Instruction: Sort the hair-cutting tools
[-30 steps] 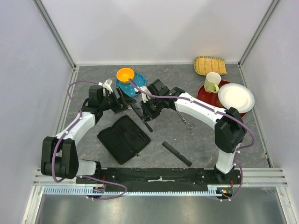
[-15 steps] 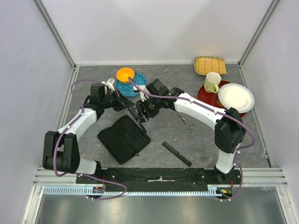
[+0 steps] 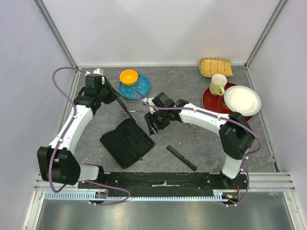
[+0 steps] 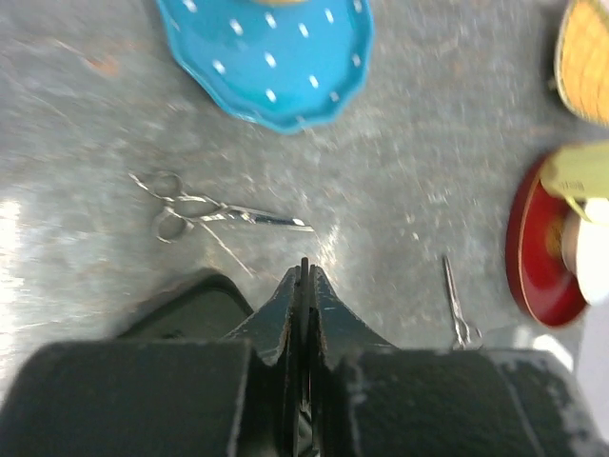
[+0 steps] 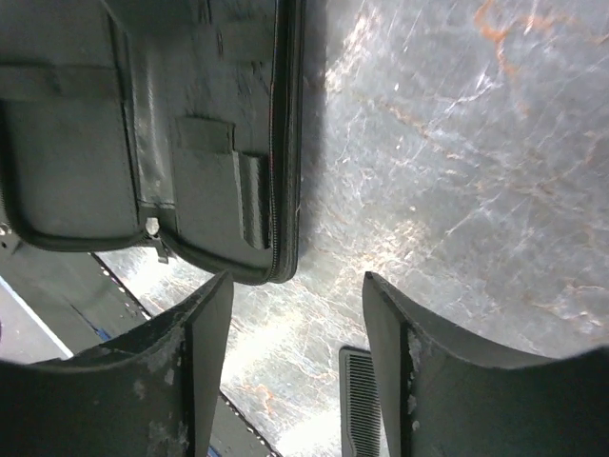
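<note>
My left gripper (image 3: pixel 119 99) (image 4: pixel 304 271) hangs at the back left, shut on a thin black comb (image 4: pixel 304 264) that shows edge-on between its fingers. One pair of silver scissors (image 3: pixel 128 111) (image 4: pixel 200 209) lies on the table just below it. A second pair of scissors (image 3: pixel 193 127) (image 4: pixel 457 307) lies right of centre. Another black comb (image 3: pixel 181 157) (image 5: pixel 360 400) rests near the front. My right gripper (image 3: pixel 152 125) (image 5: pixel 295 281) stands open with nothing in it, over bare table beside the black zip case (image 3: pixel 127 142) (image 5: pixel 143 124).
A blue plate (image 3: pixel 141 88) with an orange bowl (image 3: pixel 128 76) sits at the back. At the back right are a red plate (image 3: pixel 211 99), a pale mug (image 3: pixel 218 85), a white plate (image 3: pixel 242 99) and a woven mat (image 3: pixel 216 67).
The comb has passed from my right gripper to my left. The left shut on it and pulled back to the left; the right opened and drew toward the front.
</note>
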Motion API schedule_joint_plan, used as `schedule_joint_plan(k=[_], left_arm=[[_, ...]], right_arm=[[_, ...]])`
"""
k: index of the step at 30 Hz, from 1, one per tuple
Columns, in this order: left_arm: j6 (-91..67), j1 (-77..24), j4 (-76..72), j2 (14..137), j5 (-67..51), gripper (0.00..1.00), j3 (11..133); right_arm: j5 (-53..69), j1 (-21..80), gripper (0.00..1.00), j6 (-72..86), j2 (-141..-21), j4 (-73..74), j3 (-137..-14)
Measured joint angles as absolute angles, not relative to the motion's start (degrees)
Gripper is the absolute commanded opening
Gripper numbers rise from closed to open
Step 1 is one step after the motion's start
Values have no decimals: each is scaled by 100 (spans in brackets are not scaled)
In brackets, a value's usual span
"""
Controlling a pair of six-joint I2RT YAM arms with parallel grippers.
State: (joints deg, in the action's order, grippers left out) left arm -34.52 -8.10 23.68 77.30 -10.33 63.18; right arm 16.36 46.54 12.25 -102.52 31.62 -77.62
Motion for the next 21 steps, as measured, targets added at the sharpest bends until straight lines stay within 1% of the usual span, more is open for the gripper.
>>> schedule_joint_plan(k=[4,8,10,13,14,16,17,18,19,21], left_arm=[[-3341,-792,2801,7373,-130,7,6685],[-3269,-781,3072,7179,342,8,6910],[-3229,-770,3181,7116,491,8,6941],[-3179,-751,3319,7074,587,8,6945],[-3162,-749,3356,7074,580,8,6947],[-3118,-744,3424,7076,537,8,6947],[-3094,-744,3435,7076,508,8,6949],[-3065,-744,3437,7081,429,8,6949],[-3041,-740,3448,7089,388,8,6960],[-3009,-740,3459,7122,281,8,6982]], right_arm=[[1621,4847,59,1253,-10451,3020,-7590],[1649,4980,55,1358,-10847,2781,-7590],[1645,4987,54,1387,-11039,2735,-7590],[1643,4982,45,1367,-11227,2714,-7590],[1653,4971,38,1334,-11262,2703,-7590],[1678,4960,31,1240,-11299,2689,-7590],[1675,4947,22,1179,-11303,2692,-7594],[1671,4941,19,1114,-11312,2718,-7614],[1651,4928,17,1035,-11316,2740,-7634],[1603,4869,20,880,-11316,2823,-7701]])
